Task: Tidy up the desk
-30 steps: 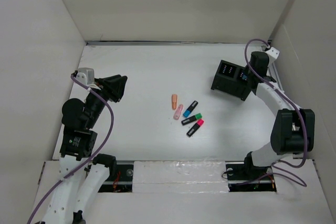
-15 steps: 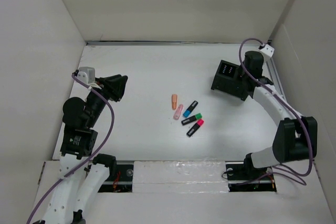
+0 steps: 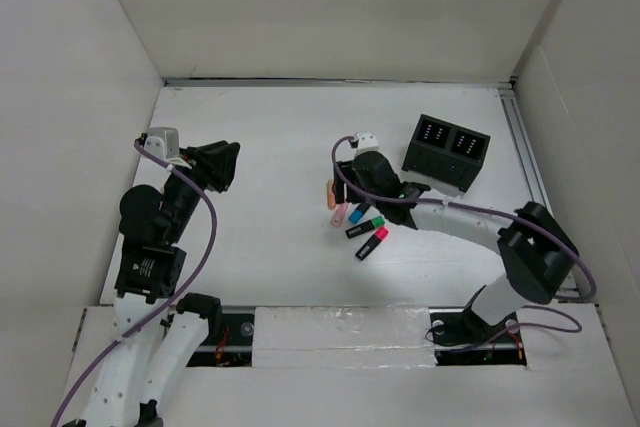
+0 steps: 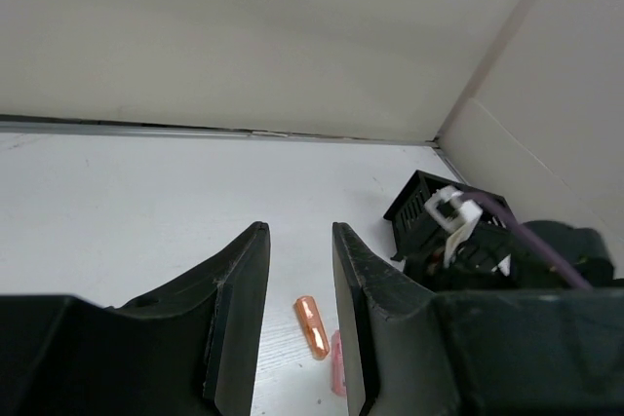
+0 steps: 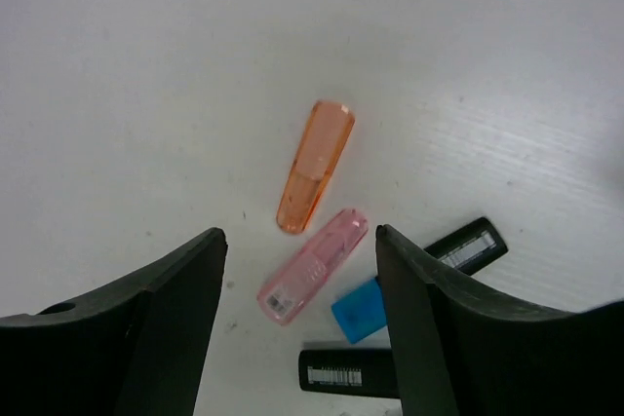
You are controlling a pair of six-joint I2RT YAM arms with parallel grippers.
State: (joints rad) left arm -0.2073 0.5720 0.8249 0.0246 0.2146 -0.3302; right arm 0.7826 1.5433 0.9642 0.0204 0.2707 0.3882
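Note:
Several markers lie in a loose cluster at the middle of the white desk (image 3: 270,127): an orange one (image 5: 314,165), a pale pink one (image 5: 312,266), a blue-capped one (image 5: 357,310), a green-capped one (image 3: 366,227) and a red-capped one (image 3: 372,243). My right gripper (image 5: 297,236) hovers open just above them, its jaws either side of the pale pink marker, holding nothing. My left gripper (image 4: 299,231) hangs over the left of the desk, pointing about level, its jaws a little apart and empty. The black organizer box (image 3: 446,153) stands at the back right.
White walls border the desk on the left, back and right. The right arm (image 3: 470,215) stretches from its base at the near right across to the cluster. In the left wrist view the orange marker (image 4: 312,327) shows between the fingers, far off.
The right arm swung from the organizer box at the back right to the marker cluster in the middle, and its jaws opened wide. The left arm stayed put.

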